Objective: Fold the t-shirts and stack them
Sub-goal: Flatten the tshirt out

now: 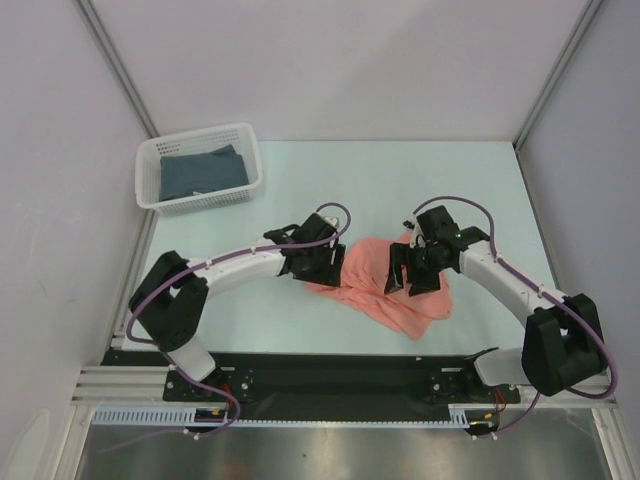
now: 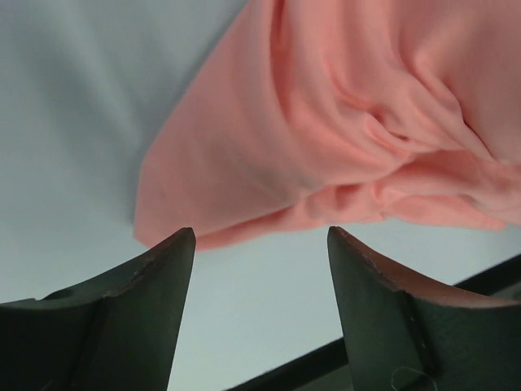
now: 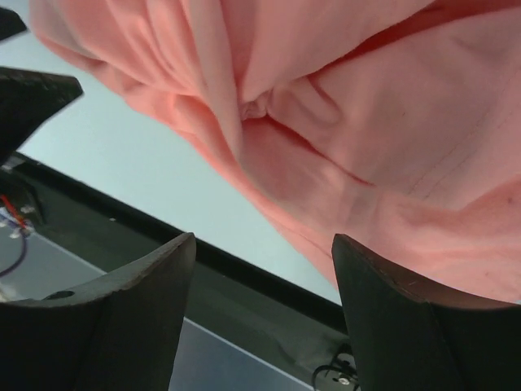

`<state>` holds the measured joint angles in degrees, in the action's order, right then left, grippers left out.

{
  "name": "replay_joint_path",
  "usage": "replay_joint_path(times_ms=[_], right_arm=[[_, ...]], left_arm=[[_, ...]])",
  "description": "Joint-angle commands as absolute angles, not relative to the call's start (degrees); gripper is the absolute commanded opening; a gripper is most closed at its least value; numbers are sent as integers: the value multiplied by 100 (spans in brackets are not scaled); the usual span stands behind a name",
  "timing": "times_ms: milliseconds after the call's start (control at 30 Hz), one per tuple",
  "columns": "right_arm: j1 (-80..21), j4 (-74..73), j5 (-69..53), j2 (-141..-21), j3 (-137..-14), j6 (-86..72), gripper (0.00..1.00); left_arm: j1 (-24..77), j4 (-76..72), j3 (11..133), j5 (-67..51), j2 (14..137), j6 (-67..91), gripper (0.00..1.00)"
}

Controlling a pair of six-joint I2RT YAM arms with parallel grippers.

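Observation:
A crumpled salmon-pink t-shirt (image 1: 385, 285) lies bunched on the pale table between my two arms. It fills the upper part of the left wrist view (image 2: 342, 114) and of the right wrist view (image 3: 350, 122). My left gripper (image 1: 322, 262) is open and empty at the shirt's left edge; its fingers (image 2: 138, 309) frame bare table just below the cloth. My right gripper (image 1: 415, 272) is open and empty over the shirt's right part. A dark blue folded shirt (image 1: 203, 171) lies in the white basket (image 1: 150, 196) at the back left.
The table's black front rail (image 1: 330, 375) runs along the near edge and shows below the cloth in the right wrist view (image 3: 244, 293). Grey side walls stand close on both sides.

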<state>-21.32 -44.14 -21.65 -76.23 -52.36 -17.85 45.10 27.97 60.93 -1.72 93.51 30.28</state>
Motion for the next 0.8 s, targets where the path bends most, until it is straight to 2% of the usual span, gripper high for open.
replay_joint_path(times_ms=[0,67,167,233,300,333,367,433,467,500,600,767], right_arm=[[-2276,-3903,-1637,-7839,-5151,-1521,74],[-2303,-3850,-1416,-8024,-5185,-1459,72],[-2303,-3718,-1318,-8287,-5264,-1433,62],[-2372,-3595,-1283,-8410,-5361,-1476,61],[-2426,-3490,-1082,-8630,-5405,-1494,57],[-2434,-3463,-1029,-8709,-5475,-1494,52],[-2435,-3454,-880,-8884,-5502,-1503,40],[-2435,-3489,-730,-9017,-5616,-1512,22],[-2443,-3559,-495,-9052,-5782,-1581,2],[-2443,-3768,-370,-8983,-5879,-1608,0],[-2479,-4612,87,-8483,-6528,-1643,0],[-2619,-6010,423,-7236,-7654,-1845,0]], left_arm=[[4518,2663,6372,316,9615,2646,72],[4518,2681,6494,334,9755,2549,72],[4518,2750,6731,185,10088,2470,66],[4518,2734,6785,150,10265,2478,65],[4500,2655,6776,193,10423,2487,57],[4500,2637,6768,228,10450,2461,52],[4465,2602,6785,220,10468,2452,41],[4421,2636,6881,202,10555,2400,28],[4403,2689,6943,341,10564,2382,19],[4377,2803,6996,438,10512,2347,0],[4324,3233,7269,1035,10187,2215,0],[4438,4069,7585,1766,8458,2110,0]])
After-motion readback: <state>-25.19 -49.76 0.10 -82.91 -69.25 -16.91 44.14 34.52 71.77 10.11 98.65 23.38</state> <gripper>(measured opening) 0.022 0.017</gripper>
